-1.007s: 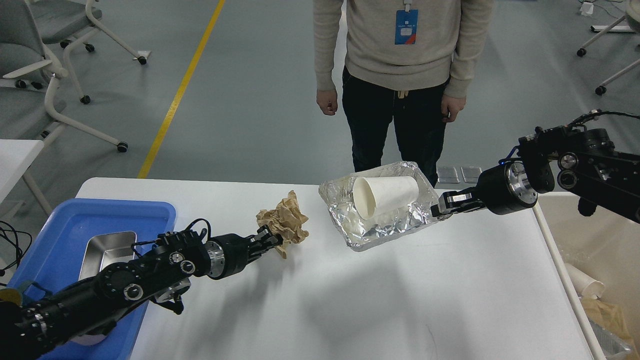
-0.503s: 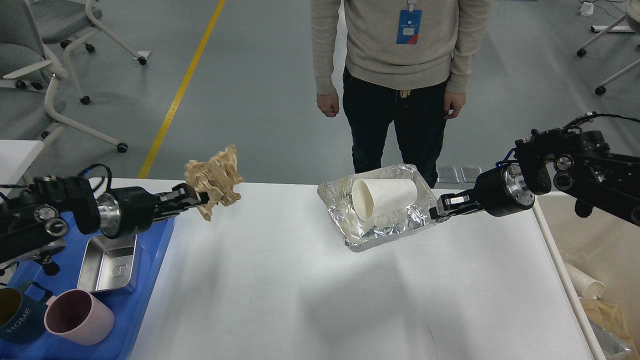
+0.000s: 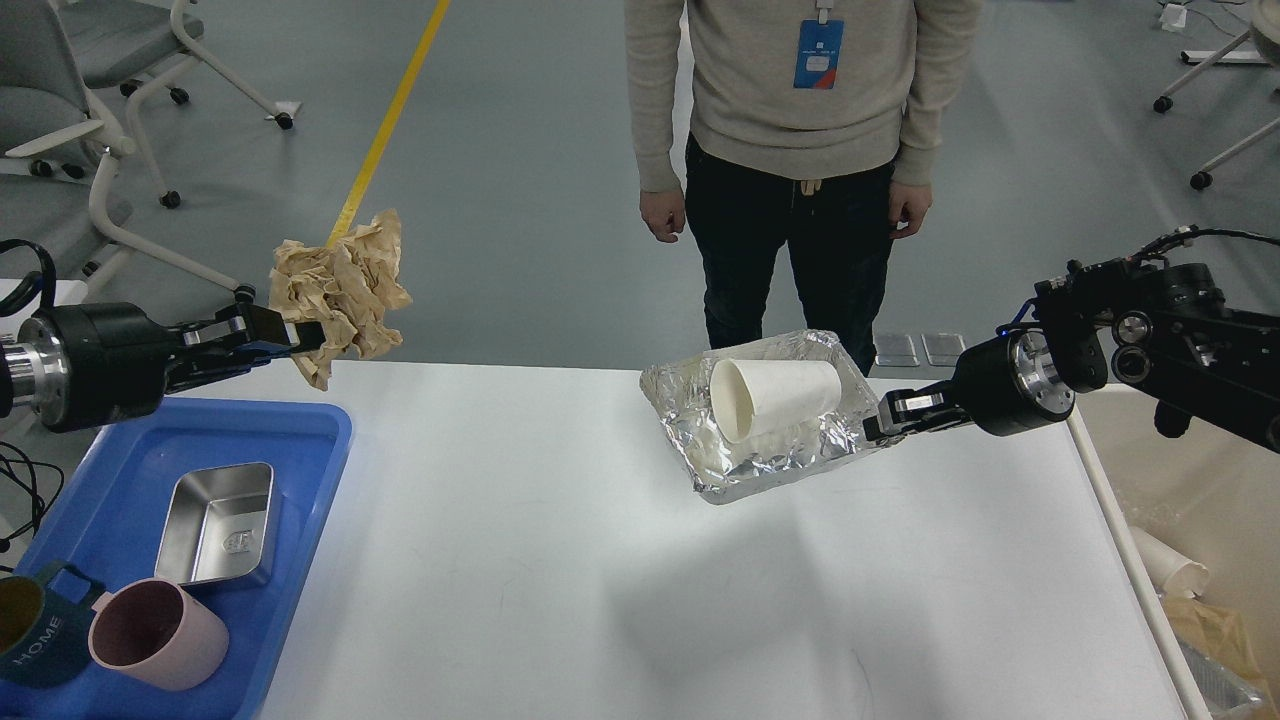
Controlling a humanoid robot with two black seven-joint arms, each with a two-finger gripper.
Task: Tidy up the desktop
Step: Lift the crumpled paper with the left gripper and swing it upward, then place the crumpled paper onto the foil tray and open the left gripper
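The wide white glossy bench fills the foreground. At ten o'clock the left hand is clamped on a light, soft crumpled brown paper wad. At three o'clock the right hand pinches the flimsy crinkled foil tray by its rim, a white paper cup lying inside; I'd grip gently.

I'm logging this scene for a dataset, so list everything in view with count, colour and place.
Table: one, white, centre.
Crumpled paper: one, brown, held in the air at left.
Foil tray: one, silver, near centre of table.
Paper cup: one, white, on its side in the foil tray.
Plastic tray: one, blue, left.
Metal dish: one, silver, in the plastic tray.
Mugs: pink, dark, in the plastic tray.
Bin: one, beige, right.
Person: one, beige sweater, behind the table.
Chairs: grey, far left.
Left tool: black, gripping the paper.
Right tool: black, at the foil tray's edge.
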